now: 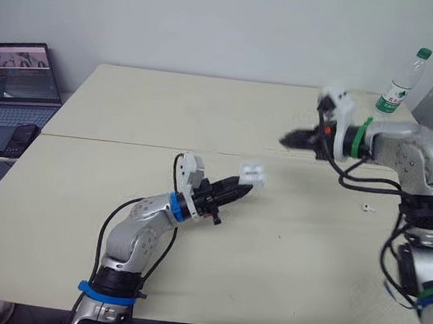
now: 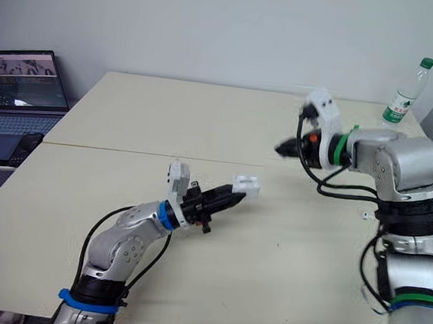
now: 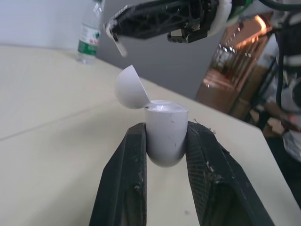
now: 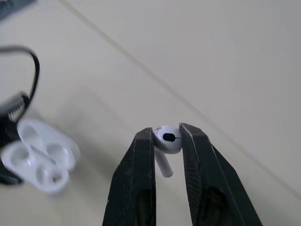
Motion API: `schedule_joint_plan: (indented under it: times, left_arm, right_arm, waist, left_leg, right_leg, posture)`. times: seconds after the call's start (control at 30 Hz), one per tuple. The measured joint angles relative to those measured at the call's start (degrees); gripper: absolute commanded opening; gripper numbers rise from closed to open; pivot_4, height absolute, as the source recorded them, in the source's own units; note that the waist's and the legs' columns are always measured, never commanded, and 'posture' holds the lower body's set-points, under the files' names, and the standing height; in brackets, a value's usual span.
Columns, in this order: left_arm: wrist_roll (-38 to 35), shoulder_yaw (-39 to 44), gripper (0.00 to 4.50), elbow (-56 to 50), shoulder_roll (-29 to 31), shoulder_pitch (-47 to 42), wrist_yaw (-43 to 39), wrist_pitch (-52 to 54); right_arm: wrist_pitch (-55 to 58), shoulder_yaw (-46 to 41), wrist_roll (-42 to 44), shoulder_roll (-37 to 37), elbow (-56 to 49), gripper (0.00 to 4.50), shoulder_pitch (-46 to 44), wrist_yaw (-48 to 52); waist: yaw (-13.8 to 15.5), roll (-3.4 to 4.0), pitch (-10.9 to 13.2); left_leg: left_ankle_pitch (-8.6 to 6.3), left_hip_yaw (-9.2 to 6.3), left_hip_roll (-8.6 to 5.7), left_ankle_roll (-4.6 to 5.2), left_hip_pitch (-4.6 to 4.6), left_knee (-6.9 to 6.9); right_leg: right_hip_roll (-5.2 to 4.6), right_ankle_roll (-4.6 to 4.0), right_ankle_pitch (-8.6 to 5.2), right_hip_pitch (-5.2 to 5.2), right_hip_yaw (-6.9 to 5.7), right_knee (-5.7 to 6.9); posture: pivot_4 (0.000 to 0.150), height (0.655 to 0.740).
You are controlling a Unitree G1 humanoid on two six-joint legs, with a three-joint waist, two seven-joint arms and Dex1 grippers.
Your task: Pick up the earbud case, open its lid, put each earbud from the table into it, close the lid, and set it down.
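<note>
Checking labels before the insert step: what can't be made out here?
- Case slots: blurred in right wrist view, hidden behind the case wall in left wrist view; empty or not, unclear.
- Table earbud: too small in eye views to tell left from right.
- Held earbud in right hand: blurred in eye views.
- Bottle cap: cut off by left wrist view's top edge.

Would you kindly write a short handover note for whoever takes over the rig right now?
Left gripper: jaws shut on the earbud case, held off the table, lid open.
Right gripper: jaws shut on one earbud, raised above the table, apart from the case.
Second earbud: lying on the table near the right arm.
Done: case picked up, lid opened, first earbud picked up.
Left: seat both earbuds, close the lid, set the case down.
</note>
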Motion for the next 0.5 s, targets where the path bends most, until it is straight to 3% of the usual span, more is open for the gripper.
schedule_joint_plan:
  times: [0.23,0.37,0.5]
  left_arm:
    - [2.2,0.3,0.80,2.6,-6.6,-3.2,8.6,-2.8]
    - [2.7,0.9,0.80,4.5,-9.6,-5.1,12.9,-3.2]
    - [2.7,1.1,0.80,4.7,-9.6,-6.0,13.3,-3.2]
  right_arm:
    - [-3.6,-20.2,4.1,26.9,-12.4,0.41,2.0,-25.6]
    - [-8.6,-17.5,5.1,35.6,-21.7,0.41,11.8,-31.1]
    - [-14.1,-11.2,4.0,36.6,-25.4,0.41,18.3,-31.6]
  waist:
    - [0.1,0.04,-0.1]
    - [0.1,0.05,-0.1]
    - [0.0,0.05,-0.1]
  left_leg:
    - [0.01,-0.05,0.00,-0.02,-0.40,-0.02]
    - [0.01,0.04,-0.05,-0.03,-0.54,-0.03]
    - [0.01,0.09,-0.09,-0.03,-0.50,-0.02]
  right_leg:
    - [-0.05,-0.02,0.02,-0.37,-0.05,0.06]
    - [-0.11,-0.02,0.02,-0.52,0.01,0.05]
    - [-0.12,-0.01,0.03,-0.52,0.05,0.07]
  posture:
    - [0.150,0.7400]
    - [0.150,0.7400]
    - [0.150,0.7400]
